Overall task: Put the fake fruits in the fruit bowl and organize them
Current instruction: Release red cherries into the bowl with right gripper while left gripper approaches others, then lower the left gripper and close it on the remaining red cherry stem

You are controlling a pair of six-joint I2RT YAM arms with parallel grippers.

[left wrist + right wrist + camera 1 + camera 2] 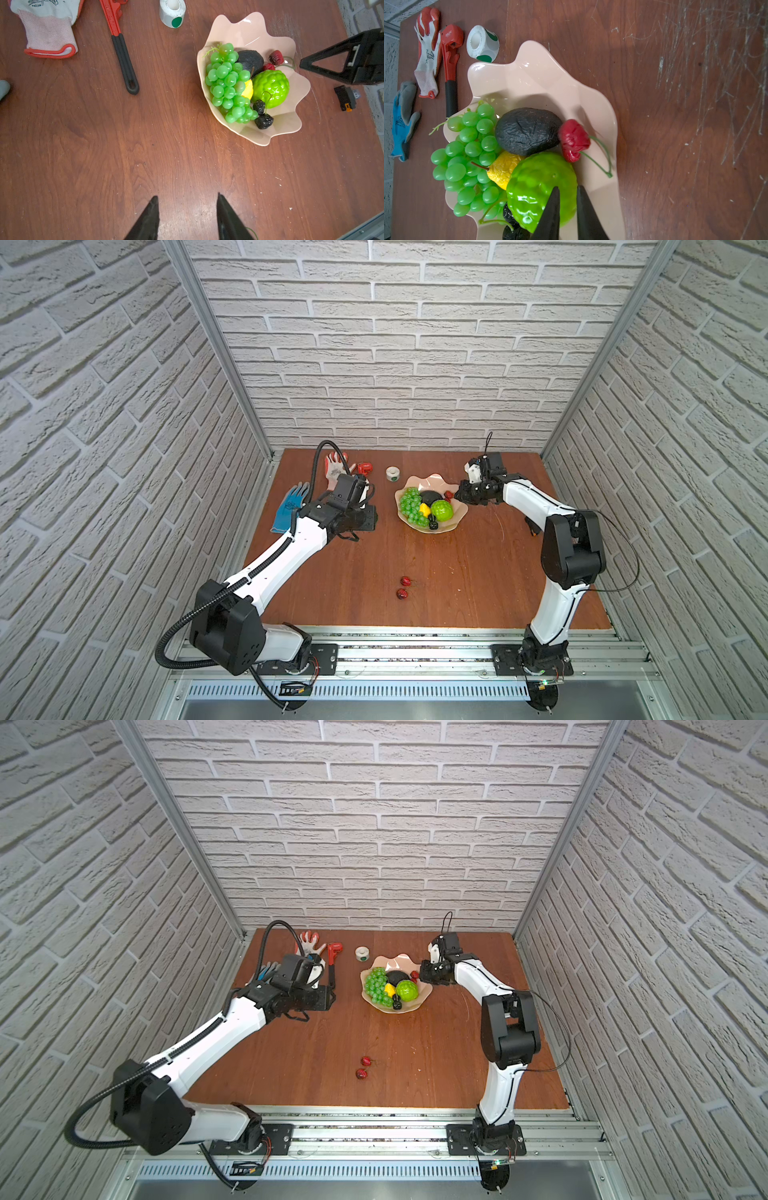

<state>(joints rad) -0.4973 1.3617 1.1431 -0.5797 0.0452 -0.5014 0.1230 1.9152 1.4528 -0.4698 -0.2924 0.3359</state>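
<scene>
Both arms, fruit sort.

Bowl contents: fruit bowl (245, 29) holds the grape bunch (228, 83), avocado (250, 60), lemon (248, 89), bumpy green ball (271, 88), two blackberries (264, 120) and one pair of red berries (574, 139) on a shared stem by the rim.

Outstanding: loose berry pair (406, 581) on the bench (457, 572), mid-width, toward my bases, well apart from the bowl. Neither wrist view shows it.

Key relation: the pair lies nearer the front edge than both end effectors. The two berries sit almost touching, one behind the other, so their long axis runs roughly near-to-far. I cannot make out the stem clearly. My left end effector (187, 199) looks nearer, with the pair a little to its right. The right would have to swing back from over the bowl. Judgement: left arm's pick, fingers closing across the short side.

State, left: fingers spread, empty, bare bench between them. Arm reaches forward and inward, wrist camera looking down, left of the bowl.

State, right: my right end effector (568, 187) is parted by a narrow gap, nothing between the tips. It hangs over the bowl's right rim above the green ball, elbow raised, forearm angled back-left.
</scene>
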